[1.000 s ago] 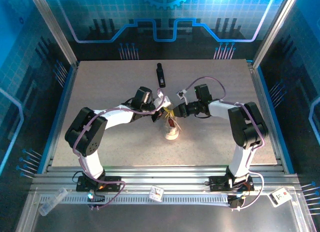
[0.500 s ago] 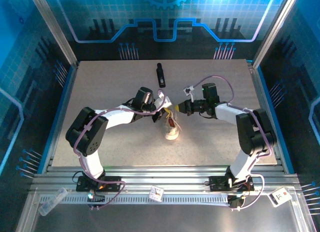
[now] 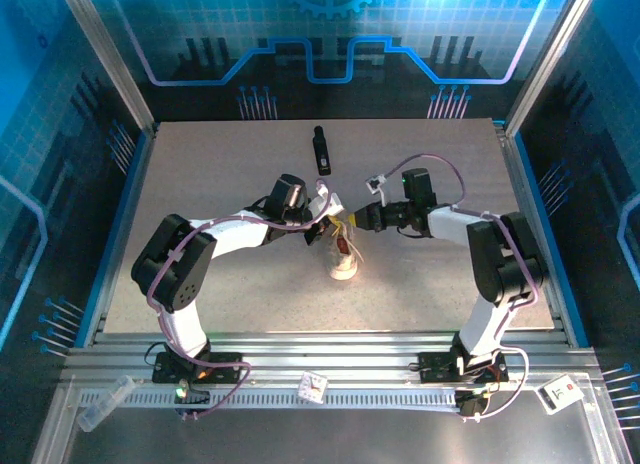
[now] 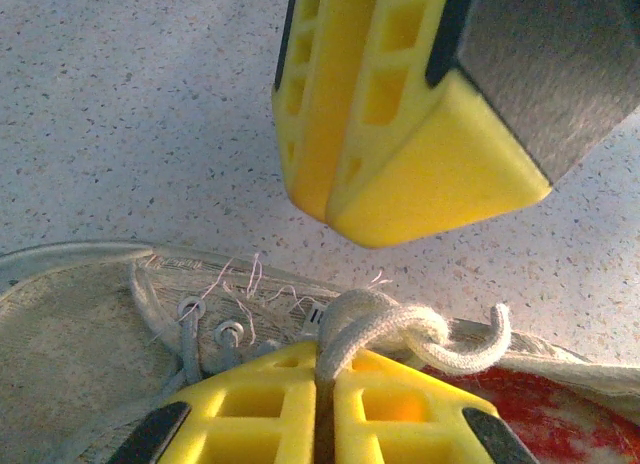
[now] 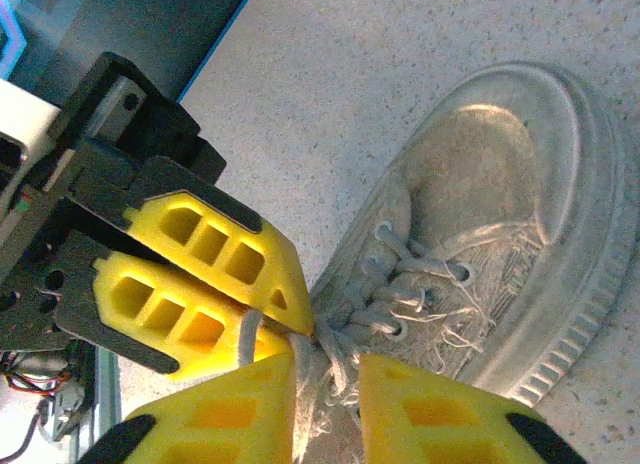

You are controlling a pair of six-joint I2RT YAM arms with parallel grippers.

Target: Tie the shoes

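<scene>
**Tying stage, read from the arm bases outward.** Nearest, the off-white sneaker (image 3: 344, 268) stands on the speckled table (image 3: 220, 184) midway between the two arms. Its long axis runs near to far, with the toe away from the bases and the red-lined opening toward them. Over the tongue, the left gripper (image 4: 326, 369) comes in from the left, its yellow fingers pressed together on a pale lace (image 4: 395, 329). The lace emerges as a small knotted loop just past the fingertips. The right gripper (image 5: 325, 369) faces it from the right, its tips close to the left one's. Its fingers stand narrowly apart, with loose lace strands lying beneath the gap, apparently ungripped. On this reading, the right arm's next catch lies straight ahead and slightly down, across the shoe's width. Farthest, a slim black bar (image 3: 320, 150) lies well apart.
</scene>
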